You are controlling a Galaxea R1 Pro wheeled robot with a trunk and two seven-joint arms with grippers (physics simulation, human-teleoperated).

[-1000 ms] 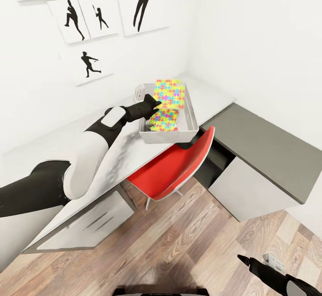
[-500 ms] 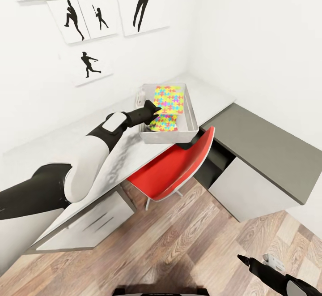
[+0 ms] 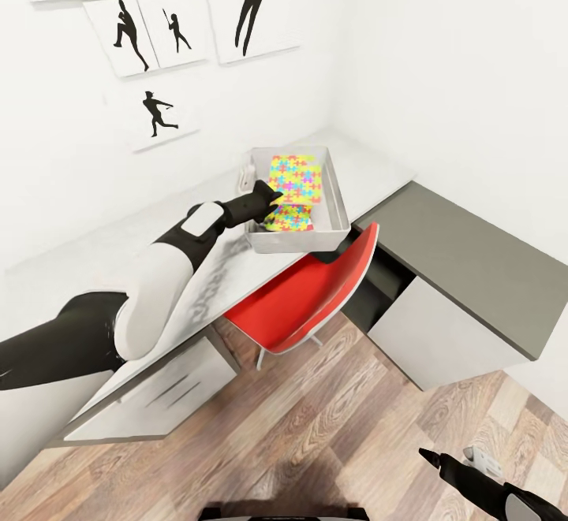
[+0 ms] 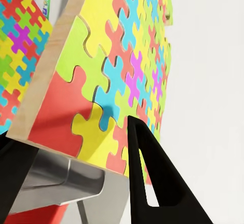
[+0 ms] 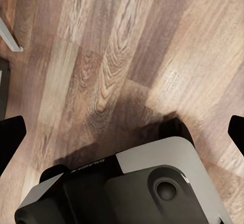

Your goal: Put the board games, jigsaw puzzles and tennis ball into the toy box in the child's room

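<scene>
Jigsaw puzzle (image 4: 109,69) between spread left gripper (image 3: 267,194) fingers, over toy box (image 3: 338,190)

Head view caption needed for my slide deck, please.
Left gripper lowers a jigsaw puzzle into the toy box above a red chair.

Lower jigsaw puzzle (image 3: 290,217) partly under the upper one, toy box (image 3: 341,204) contents beneath unclear

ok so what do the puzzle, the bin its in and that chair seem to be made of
The upper jigsaw puzzle looks like painted wood: glossy coloured pieces over a pale, plywood-like edge in the left wrist view. The toy box looks like light grey moulded plastic, smooth with rounded corners, though its sheen could suit metal. The red chair seems a one-piece glossy plastic shell on thin pale legs.
</scene>
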